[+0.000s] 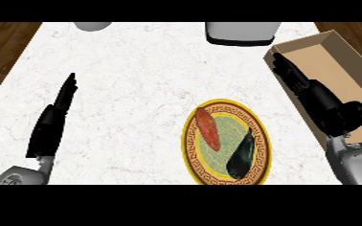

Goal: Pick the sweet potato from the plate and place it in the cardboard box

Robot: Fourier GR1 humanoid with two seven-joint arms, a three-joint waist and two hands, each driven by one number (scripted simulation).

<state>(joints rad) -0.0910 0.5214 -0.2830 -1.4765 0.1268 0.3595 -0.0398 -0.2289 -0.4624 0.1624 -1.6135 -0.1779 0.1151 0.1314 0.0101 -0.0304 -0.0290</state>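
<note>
- Sweet potato [208, 129]: on gold-rimmed plate [225, 106], 9 o'clock of dark eggplant [243, 154].
- Cardboard box [332, 62]: 2 o'clock.
- Right hand [311, 93]: fingers straight, empty, over the box's edge.
- Left hand [53, 117]: flat, empty, 9 o'clock.

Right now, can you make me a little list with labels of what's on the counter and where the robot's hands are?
counter: white marble top
plate: round, gold patterned rim, right of the middle, near the front
sweet potato: orange-red, lying on the plate's left side
dark vegetable: black, long, on the plate's right side
cardboard box: open, at the right edge
left hand: fingers straight, at the left, holding nothing
right hand: fingers straight, by the box's near wall, holding nothing
back edge: two grey-white things, partly cut off
</note>
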